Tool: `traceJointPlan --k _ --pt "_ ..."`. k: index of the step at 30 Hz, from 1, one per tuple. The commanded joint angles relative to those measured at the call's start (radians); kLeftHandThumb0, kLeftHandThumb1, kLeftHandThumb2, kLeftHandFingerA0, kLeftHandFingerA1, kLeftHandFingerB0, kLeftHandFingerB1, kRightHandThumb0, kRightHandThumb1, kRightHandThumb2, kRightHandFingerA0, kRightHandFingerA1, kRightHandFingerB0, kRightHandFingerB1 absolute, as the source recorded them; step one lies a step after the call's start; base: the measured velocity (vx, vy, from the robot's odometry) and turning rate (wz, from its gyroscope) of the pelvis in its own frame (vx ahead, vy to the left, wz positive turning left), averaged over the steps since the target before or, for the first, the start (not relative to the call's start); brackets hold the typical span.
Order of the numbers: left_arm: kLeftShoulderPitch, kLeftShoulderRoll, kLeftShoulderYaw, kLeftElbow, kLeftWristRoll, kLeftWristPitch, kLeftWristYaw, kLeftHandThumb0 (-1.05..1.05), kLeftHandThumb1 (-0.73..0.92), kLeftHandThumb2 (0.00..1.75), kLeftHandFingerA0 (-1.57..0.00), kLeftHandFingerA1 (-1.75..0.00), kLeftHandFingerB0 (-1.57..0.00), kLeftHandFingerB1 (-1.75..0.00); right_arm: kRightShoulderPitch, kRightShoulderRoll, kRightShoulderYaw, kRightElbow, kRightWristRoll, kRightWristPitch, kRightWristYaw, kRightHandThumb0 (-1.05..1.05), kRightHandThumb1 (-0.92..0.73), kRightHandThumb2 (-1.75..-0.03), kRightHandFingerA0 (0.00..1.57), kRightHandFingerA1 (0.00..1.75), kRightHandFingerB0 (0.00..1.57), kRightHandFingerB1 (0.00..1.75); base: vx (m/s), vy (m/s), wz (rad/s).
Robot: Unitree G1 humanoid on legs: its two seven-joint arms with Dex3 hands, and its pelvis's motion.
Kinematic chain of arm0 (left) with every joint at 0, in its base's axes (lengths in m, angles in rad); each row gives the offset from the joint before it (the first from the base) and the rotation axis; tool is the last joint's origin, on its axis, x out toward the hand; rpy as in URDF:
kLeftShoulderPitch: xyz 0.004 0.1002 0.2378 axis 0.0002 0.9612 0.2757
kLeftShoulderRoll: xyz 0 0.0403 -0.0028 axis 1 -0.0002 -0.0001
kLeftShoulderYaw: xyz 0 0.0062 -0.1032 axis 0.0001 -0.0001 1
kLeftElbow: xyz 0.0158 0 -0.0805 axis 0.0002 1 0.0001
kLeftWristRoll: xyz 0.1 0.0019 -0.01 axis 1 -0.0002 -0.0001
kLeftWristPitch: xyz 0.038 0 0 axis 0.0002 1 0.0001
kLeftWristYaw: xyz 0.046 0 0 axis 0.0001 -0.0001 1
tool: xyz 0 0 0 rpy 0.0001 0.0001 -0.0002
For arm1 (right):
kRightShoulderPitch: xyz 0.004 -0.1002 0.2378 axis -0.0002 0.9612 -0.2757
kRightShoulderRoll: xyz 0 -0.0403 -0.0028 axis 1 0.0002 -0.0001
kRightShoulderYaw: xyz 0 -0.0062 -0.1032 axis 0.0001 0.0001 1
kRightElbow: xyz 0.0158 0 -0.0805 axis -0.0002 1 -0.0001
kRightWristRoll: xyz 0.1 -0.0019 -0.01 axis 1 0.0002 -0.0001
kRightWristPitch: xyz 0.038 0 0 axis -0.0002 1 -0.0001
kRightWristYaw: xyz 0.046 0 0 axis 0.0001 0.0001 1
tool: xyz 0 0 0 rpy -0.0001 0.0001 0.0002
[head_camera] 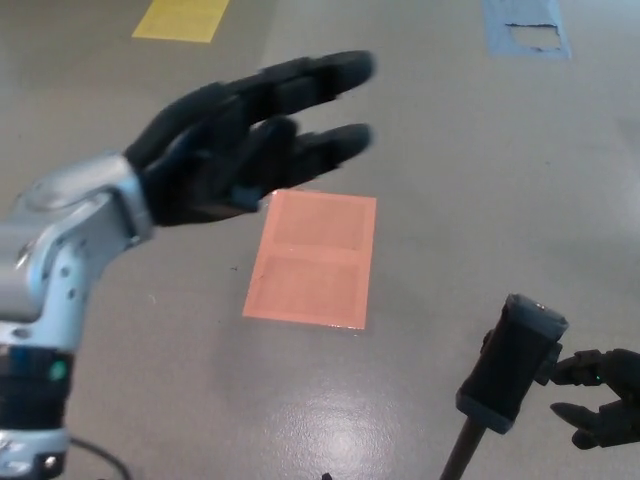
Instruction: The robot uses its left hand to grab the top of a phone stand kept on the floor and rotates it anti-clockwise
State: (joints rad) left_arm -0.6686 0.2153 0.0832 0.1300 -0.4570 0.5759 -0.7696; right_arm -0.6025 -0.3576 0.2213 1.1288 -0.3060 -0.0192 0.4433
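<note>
The phone stand [510, 365] is a black clamp head on a thin black pole, standing at the lower right of the head view. My left hand [235, 140] is raised at the upper left, open, its fingers stretched out and holding nothing. It is well apart from the stand, up and to the left of it. My right hand [603, 397] shows at the right edge, just right of the stand's head, with its fingers apart and nothing in them.
An orange rectangle [312, 258] is marked on the grey floor between my left hand and the stand. A yellow patch [180, 18] lies at the top left and a blue one [525, 28] at the top right.
</note>
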Motion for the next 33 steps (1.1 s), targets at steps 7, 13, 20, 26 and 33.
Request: traceJointPlan --k 7,13,20,26,33 --pt "0.336 0.085 0.122 0.231 0.159 -0.429 0.097 -0.76 0.59 0.94 0.0 -0.21 0.0 -0.17 0.05 -0.006 -0.016 0.008 0.02 -0.013 -0.01 -0.52 -0.8 -0.64 0.57 0.41 0.14 0.27 0.0 0.0 0.0" --pt "0.442 0.132 0.068 0.428 0.294 -0.632 0.188 -0.77 0.61 0.94 0.0 -0.23 -0.01 -0.17 0.067 -0.004 -0.023 0.02 0.025 -0.022 -0.018 -0.53 -0.8 -0.63 0.56 0.41 0.13 0.27 0.0 0.0 0.0" --pt "0.457 0.2 -0.013 0.616 0.41 -0.7 0.318 -0.76 0.57 0.91 -0.01 -0.21 -0.03 -0.19 0.08 -0.002 -0.029 0.029 0.029 -0.028 -0.031 -0.54 -0.8 -0.63 0.56 0.42 0.13 0.27 0.0 0.0 0.0" --pt "0.4 0.247 -0.112 0.793 0.505 -0.777 0.409 -0.84 0.57 0.9 -0.09 -0.24 -0.09 -0.16 0.059 -0.001 -0.034 0.035 0.029 -0.019 -0.045 -0.61 -0.65 -0.87 0.48 0.53 0.09 0.38 0.0 0.0 0.0" --pt "0.39 0.275 -0.191 0.895 0.532 -0.768 0.398 -0.83 0.57 0.88 -0.09 -0.27 -0.09 -0.15 0.096 -0.004 -0.028 0.024 0.026 -0.025 -0.039 -0.53 -0.8 -0.63 0.52 0.41 0.13 0.27 0.0 0.0 0.0"
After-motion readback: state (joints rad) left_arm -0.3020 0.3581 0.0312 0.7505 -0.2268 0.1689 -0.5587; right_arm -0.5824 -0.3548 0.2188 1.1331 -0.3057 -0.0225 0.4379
